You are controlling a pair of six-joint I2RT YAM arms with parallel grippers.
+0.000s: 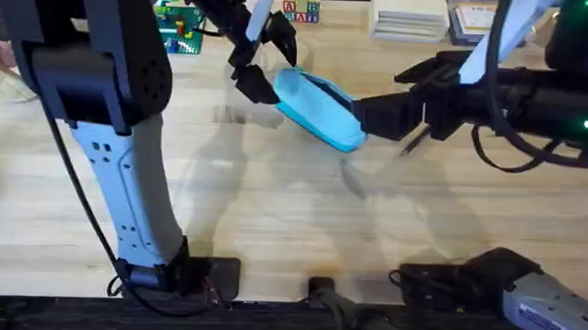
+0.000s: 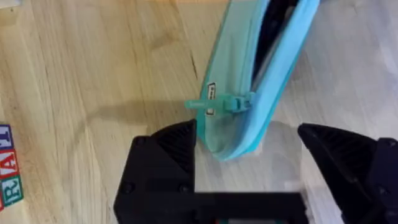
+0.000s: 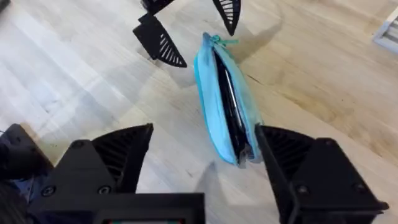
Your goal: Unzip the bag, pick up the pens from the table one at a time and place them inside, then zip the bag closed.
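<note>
Here the light sky-blue soft fabric bag lies on the pale wooden plank bench, towards its far middle, its zipper parted along most of its length with a dark interior showing. The left tool hangs released at the end bearing the small teal pull, neither finger touching the fabric. The right tool is spread wide around the opposite end.

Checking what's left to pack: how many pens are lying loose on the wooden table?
1. One loose pen shows on the light wooden table. The sky-blue fabric pouch gapes open with something dark inside; the arms may hide others.
</note>
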